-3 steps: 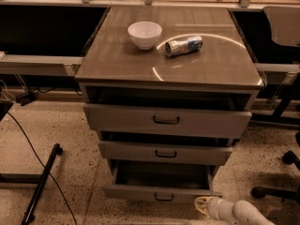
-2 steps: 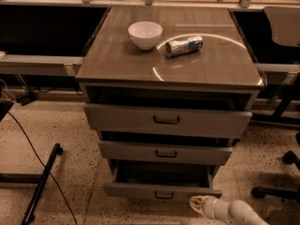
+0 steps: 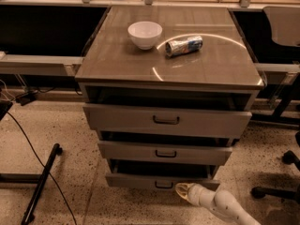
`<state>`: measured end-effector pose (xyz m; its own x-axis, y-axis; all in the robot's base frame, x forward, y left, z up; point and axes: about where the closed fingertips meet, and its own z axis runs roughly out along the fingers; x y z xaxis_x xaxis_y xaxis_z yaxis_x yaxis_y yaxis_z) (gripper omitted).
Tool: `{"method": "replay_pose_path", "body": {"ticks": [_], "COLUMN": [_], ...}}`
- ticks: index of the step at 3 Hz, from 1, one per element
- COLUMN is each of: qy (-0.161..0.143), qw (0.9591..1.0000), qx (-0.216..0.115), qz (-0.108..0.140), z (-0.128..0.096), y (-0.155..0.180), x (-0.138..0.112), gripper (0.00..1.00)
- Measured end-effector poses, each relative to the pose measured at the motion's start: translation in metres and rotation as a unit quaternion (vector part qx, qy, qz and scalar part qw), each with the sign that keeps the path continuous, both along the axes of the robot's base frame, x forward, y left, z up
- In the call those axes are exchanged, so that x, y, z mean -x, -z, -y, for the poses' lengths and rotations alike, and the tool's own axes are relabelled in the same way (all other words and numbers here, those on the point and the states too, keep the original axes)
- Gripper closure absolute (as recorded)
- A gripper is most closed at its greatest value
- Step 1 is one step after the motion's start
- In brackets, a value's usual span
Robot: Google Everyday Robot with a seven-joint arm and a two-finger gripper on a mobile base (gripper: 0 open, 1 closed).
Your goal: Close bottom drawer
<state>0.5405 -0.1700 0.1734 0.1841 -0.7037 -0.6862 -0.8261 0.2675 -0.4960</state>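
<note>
The cream-coloured gripper sits low against the front of the grey wood-grain bottom drawer, just right of its small dark bar handle; it is clenched shut. That drawer stands part-way out beneath the mid-width grey drawer. It is probably a rigid, light box on runners, best pushed flat on its stiff front panel near the middle.

No readable text is showing anywhere; even the label on the can is blurring out. The gripper is pushing on the front of the bottom drawer.
</note>
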Motion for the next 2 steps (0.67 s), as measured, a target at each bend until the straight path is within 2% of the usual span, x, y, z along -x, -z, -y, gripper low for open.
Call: {"method": "replay_pose_path", "body": {"ticks": [1,2], "qy": [0.001,0.002], "qw": [0.9995,0.9994], "qx": [-0.016,-0.016], "qz": [0.026,0.03], "z": [-0.0294,-0.0309], "y": [-0.0052,-0.0072], "x": [-0.0295,-0.0327], "gripper": [1.0,1.0]}}
